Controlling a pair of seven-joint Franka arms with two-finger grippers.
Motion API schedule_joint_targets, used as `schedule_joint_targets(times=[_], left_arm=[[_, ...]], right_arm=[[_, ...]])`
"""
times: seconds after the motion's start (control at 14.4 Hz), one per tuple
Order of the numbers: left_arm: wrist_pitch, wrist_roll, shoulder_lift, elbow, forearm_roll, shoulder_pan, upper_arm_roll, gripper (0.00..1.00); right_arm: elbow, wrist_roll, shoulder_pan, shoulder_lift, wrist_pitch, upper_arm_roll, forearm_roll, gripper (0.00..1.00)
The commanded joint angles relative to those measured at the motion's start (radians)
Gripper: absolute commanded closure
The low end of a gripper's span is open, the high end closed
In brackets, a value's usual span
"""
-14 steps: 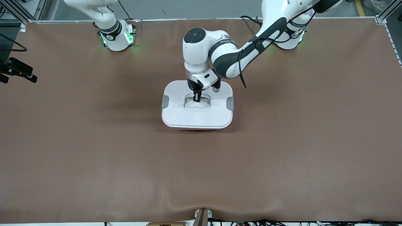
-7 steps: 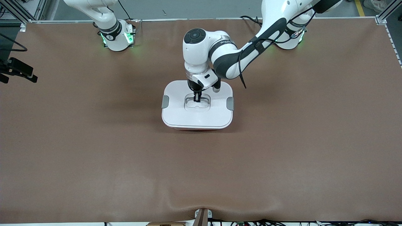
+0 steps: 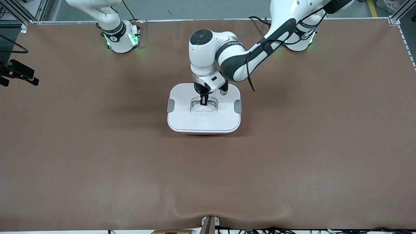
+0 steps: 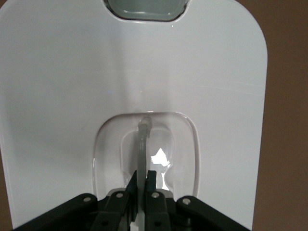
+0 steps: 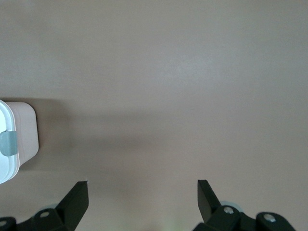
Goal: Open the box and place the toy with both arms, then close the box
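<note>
The box (image 3: 204, 122) stands in the middle of the table with its white lid (image 4: 62, 86) on and a grey clip (image 3: 171, 105) at each end. My left gripper (image 3: 203, 103) reaches down into the lid's recess. It is shut (image 4: 142, 177) on the clear handle (image 4: 143, 139), which stands upright between its fingers. My right gripper (image 5: 143, 185) hangs open over bare table with nothing between its fingers. One pink corner of the box (image 5: 21, 130) and a clip (image 5: 7, 143) show at the edge of its wrist view. The toy is out of view.
A brown mat (image 3: 97, 162) covers the table. The right arm's base (image 3: 120, 37) stands at the table's back edge. A black device (image 3: 19, 74) juts in at the right arm's end. A small bracket (image 3: 209, 224) sits at the edge nearest the front camera.
</note>
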Motion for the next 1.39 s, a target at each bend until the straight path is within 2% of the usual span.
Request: schedule_joint_targets(times=[0.0, 1.32], left_arm=[[0.007, -0.179, 0.012, 0.008, 0.051, -0.023, -0.001, 1.0], [0.007, -0.237, 0.009, -0.071, 0.092, -0.003, 0.003, 1.0]], right_arm=[[0.005, -0.009, 0.003, -0.002, 0.001, 0.001, -0.008, 0.0], [0.003, -0.006, 0.008, 0.006, -0.003, 0.001, -0.008, 0.0]])
